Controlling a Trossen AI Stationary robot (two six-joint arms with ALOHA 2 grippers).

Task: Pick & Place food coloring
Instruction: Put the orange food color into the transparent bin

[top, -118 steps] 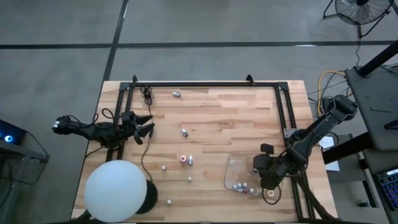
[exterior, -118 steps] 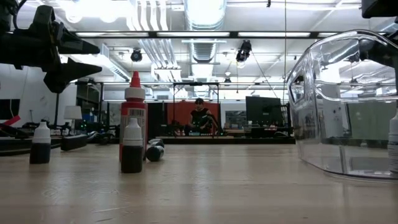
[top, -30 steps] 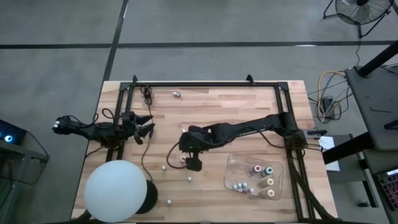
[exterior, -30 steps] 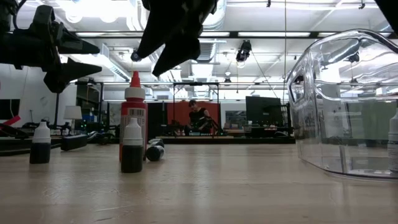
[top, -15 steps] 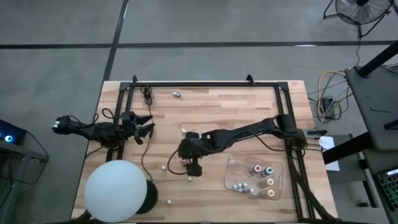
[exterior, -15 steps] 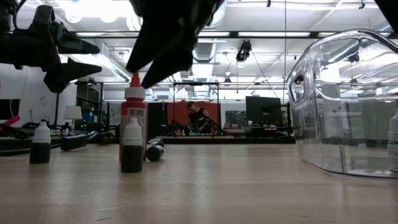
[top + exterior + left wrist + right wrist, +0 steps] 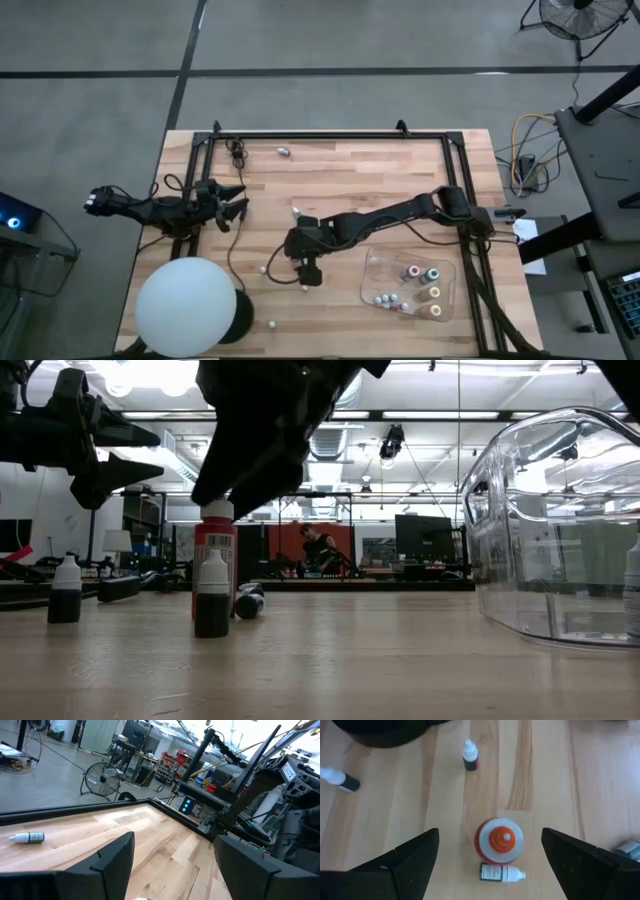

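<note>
On the tabletop (image 7: 350,180) we see, from left to right: the left gripper (image 7: 232,200) waiting at the left edge, its jaws released and empty; the big white ball (image 7: 186,306) at the near left corner; scattered food coloring bottles, among them a white-capped bottle (image 7: 65,589) standing apart at far left in the low view and one lying bottle (image 7: 23,837) far off in the left wrist view; then the right gripper (image 7: 308,268), reached across to the middle of the tabletop, its jaws spread wide and holding nothing, hanging directly above the red-capped bottle (image 7: 501,838); in the right wrist view that bottle stands upright between the two fingers (image 7: 405,865), touching neither, with a small white-capped bottle (image 7: 501,873) lying just beside it and another small bottle (image 7: 469,755) standing farther off; at the right, the clear tray (image 7: 410,285) already holds several bottles.
</note>
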